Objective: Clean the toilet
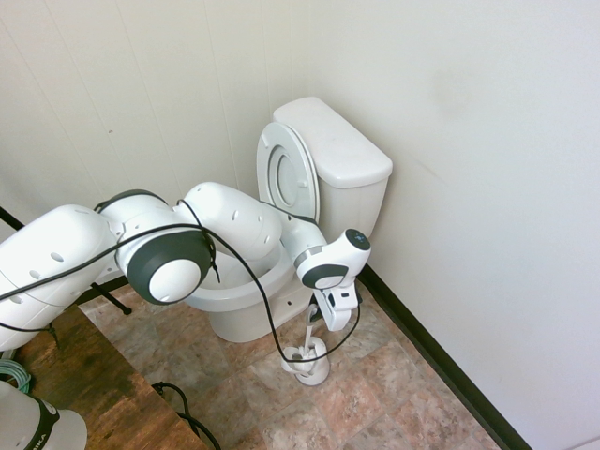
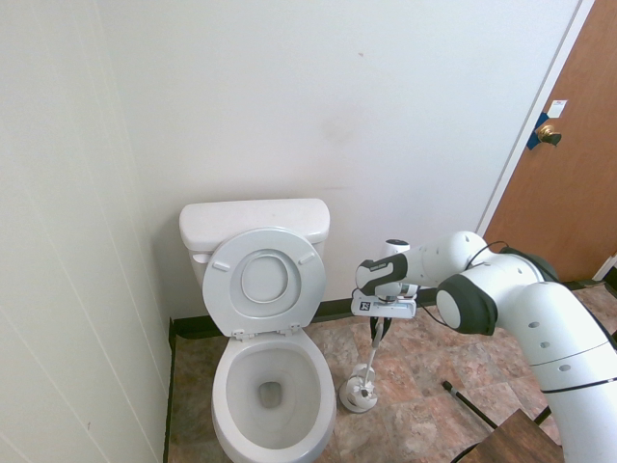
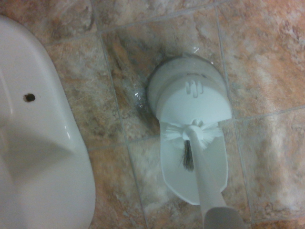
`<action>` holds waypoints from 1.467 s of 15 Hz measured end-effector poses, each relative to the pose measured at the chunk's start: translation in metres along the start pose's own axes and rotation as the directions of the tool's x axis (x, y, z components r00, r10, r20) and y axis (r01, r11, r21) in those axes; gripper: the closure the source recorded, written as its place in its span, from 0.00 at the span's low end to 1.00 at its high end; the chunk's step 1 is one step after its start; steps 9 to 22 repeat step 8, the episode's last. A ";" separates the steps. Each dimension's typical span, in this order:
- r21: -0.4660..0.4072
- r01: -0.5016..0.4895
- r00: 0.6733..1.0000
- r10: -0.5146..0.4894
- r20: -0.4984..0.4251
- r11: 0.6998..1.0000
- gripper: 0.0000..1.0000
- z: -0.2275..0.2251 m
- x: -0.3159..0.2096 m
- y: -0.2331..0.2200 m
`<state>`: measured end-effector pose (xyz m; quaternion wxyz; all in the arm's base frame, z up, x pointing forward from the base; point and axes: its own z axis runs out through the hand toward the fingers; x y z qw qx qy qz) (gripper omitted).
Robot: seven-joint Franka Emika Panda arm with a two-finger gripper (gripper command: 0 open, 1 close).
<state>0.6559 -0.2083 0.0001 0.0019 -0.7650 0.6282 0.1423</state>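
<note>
The white toilet [image 1: 339, 155] stands against the wall with its seat and lid raised and the bowl [image 2: 228, 391] open; part of its base [image 3: 38, 143] shows in the wrist view. Beside it on the tile floor is a small white brush holder [image 2: 360, 395] [image 1: 312, 367] [image 3: 190, 95]. A toilet brush handle [image 2: 374, 352] [image 1: 308, 337] [image 3: 202, 167] rises from the holder, with white bristles [image 3: 190, 134] at the holder's mouth. My gripper [image 2: 379, 323] [image 1: 327, 323] is straight above the holder, shut on the top of the handle.
A brown door [image 2: 569, 164] is at the far right. A wooden tabletop [image 1: 84, 384] [image 2: 511, 439] lies near the arm's base. White walls with a black baseboard [image 1: 441, 361] close in the corner. My arm's elbow [image 1: 169, 262] covers part of the bowl.
</note>
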 end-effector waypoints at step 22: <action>-0.035 -0.046 0.998 0.047 0.028 0.998 1.00 0.016 0.033 -0.020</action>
